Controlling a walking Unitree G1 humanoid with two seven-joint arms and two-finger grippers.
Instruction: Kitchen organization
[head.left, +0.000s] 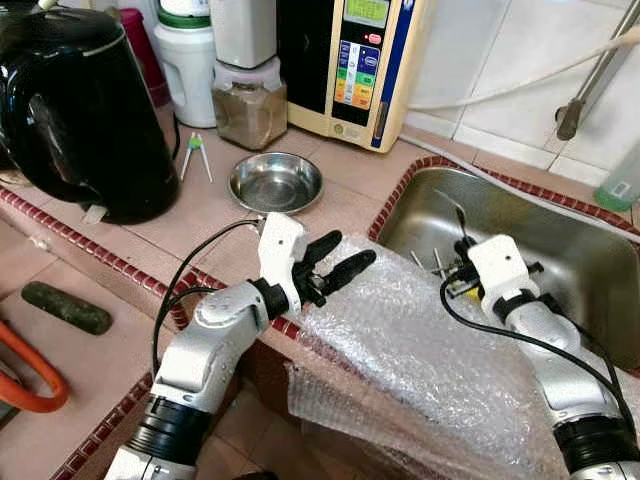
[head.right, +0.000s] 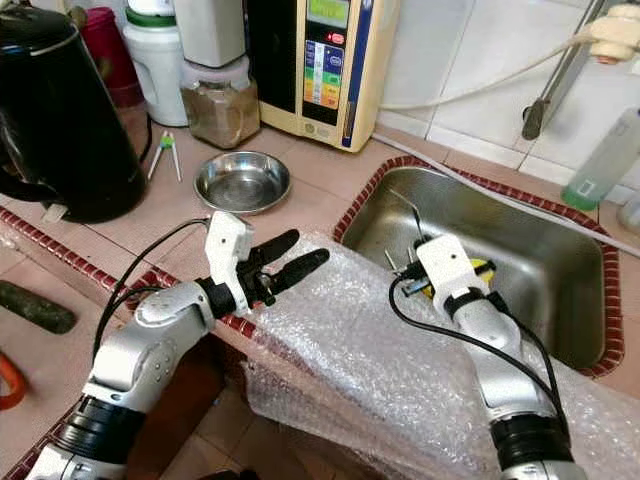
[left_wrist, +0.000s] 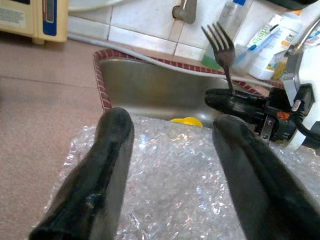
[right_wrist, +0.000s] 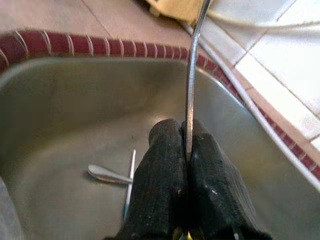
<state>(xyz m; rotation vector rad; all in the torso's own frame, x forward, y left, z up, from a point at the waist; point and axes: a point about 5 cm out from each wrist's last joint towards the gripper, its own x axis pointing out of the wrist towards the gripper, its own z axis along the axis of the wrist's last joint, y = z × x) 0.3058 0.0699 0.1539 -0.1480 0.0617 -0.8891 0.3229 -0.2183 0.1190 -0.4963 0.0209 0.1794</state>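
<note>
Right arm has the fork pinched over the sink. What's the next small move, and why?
Probably lift the right gripper straight up and carry the fork toward the counter. Its jaws are shut on the handle, tines up, above the sink, where other cutlery lies. The left gripper hovers open over the bubble wrap, so keep clear of it.

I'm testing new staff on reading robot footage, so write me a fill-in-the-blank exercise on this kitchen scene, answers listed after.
1. The right gripper is shut on the handle of a ____, tines up, above the sink.
2. The left gripper, fingers open, hovers over a sheet of ____ that drapes over the counter edge.
3. On the counter, a small steel bowl sits between the sink and a black ____.
4. A ____ lies on the sink's bottom.

Missing words: fork; bubble wrap; kettle; spoon
</note>
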